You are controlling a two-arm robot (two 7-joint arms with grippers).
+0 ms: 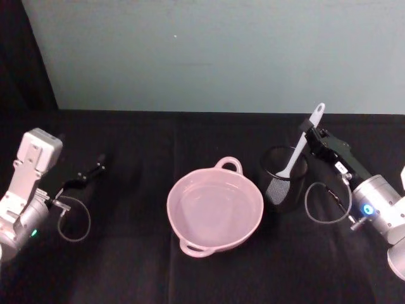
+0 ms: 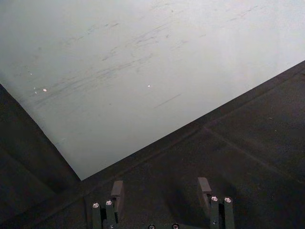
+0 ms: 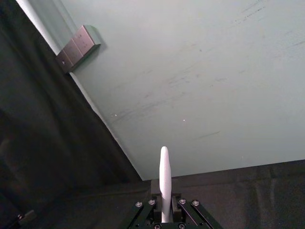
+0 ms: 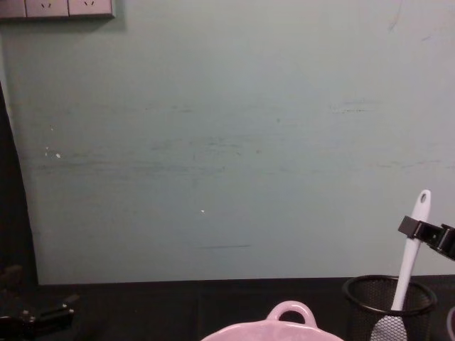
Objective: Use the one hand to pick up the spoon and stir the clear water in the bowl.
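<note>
From the head view, our right gripper point(image 1: 309, 132) grasps the spoon point(image 1: 296, 155) high on its handle, its head down in the mesh cup point(image 1: 283, 183) beside the bowl point(image 1: 215, 212). Our left gripper point(image 1: 96, 168) stays well apart above the table point(image 1: 126, 266).

Its wrist view shows the left fingers point(image 2: 117, 191) released, holding nothing.

The right wrist view shows the handle pinched centrally between the jaws.

From the chest view, we should open the right gripper and leave the spoon in the cup.
</note>
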